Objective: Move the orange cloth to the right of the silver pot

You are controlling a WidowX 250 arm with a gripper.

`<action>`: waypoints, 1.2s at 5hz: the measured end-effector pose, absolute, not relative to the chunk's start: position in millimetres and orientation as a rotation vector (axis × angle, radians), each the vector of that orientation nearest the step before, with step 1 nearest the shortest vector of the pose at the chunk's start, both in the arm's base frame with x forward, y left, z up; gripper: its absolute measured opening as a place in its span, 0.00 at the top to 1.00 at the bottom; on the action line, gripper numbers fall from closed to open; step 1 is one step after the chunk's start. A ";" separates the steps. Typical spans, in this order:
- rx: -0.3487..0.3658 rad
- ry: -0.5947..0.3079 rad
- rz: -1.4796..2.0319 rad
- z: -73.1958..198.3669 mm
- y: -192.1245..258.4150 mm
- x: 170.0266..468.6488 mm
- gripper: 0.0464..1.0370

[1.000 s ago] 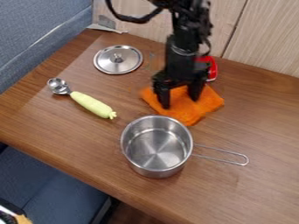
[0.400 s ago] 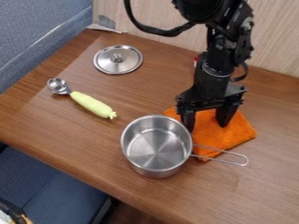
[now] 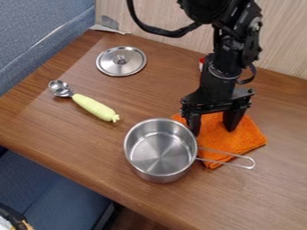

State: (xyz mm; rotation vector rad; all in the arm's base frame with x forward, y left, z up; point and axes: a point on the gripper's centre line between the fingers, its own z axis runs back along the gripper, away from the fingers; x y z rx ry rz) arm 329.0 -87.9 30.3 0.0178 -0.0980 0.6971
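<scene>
Wooden table (image 3: pixel 66 130), bright orange cloth (image 3: pixel 225 141), folded, partly under pot handle (image 3: pixel 253 164)

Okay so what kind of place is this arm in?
Perhaps a small kitchen-style test setup in a room: a pot and lid sit on a wooden table, with blue upholstered seating beside it.

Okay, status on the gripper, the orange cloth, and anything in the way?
Gripper over the cloth, fingers apart. Orange cloth on the table, right of the silver pot. Pot's handle crosses above cloth's near part.
</scene>
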 end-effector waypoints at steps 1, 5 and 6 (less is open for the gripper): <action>0.019 -0.102 0.703 31.8 -85.6 331.6 0.04; -0.138 -0.247 0.745 118.2 -63.8 325.4 0.04; -0.153 -0.243 0.758 120.6 -55.6 326.0 0.04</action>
